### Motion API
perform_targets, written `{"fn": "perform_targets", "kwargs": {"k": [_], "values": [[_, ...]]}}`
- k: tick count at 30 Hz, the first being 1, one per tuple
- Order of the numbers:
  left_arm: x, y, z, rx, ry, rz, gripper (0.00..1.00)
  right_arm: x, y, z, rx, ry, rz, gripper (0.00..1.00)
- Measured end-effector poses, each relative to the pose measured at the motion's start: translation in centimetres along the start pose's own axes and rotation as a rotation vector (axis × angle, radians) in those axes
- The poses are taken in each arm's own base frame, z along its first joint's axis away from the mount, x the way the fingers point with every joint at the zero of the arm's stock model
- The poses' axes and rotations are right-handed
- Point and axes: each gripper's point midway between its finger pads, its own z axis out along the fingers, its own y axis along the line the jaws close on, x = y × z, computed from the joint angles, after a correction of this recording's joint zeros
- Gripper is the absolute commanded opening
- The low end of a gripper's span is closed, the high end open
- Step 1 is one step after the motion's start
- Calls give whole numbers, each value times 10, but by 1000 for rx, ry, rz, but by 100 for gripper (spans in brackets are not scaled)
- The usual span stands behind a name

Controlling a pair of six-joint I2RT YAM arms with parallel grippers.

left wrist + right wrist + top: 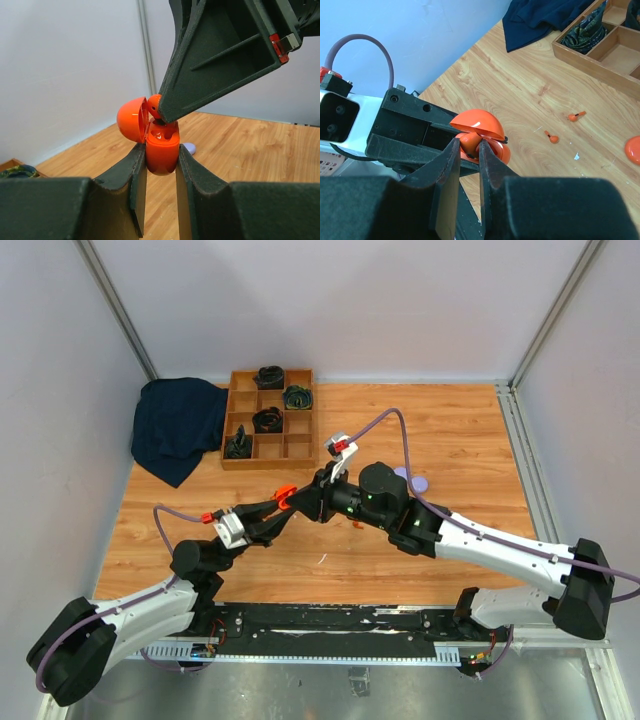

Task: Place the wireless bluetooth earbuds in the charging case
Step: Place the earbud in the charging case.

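The orange charging case [162, 152] is off the table, upright, with its lid [131, 120] swung open, and my left gripper [161, 159] is shut on its body. My right gripper [468, 146] is shut on an orange earbud [470, 141] and holds it right at the case's open top, under the lid [479, 123]. From above, both grippers meet over the middle of the table, left [283, 502] and right [318, 490]. Two more orange earbuds [551, 137] [576, 116] lie loose on the wood.
A wooden compartment tray [300, 447] with dark items stands at the back, a dark blue cloth [178, 425] to its left. A lilac disc [416, 481] lies behind the right arm. An orange disc [634, 149] lies at the right wrist view's edge.
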Motion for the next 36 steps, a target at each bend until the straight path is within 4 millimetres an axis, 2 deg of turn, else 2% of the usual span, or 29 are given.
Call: {"fn": "perform_targets", "kwargs": {"k": [12,23,28,36], "values": [[4,2,-1,-10,16,-5,0,0,-4,1,24,-14,15,41],[4,2,-1,-14,15,-5,0,-5,-11,-6,63,-25,-35,43],[4,2,-1,-14,17,-6,0,2,-19,-10,94,18,-90,52],[10,1,-1,-9,35,-11,0,-4,-19,-10,103,30,-151,55]]}}
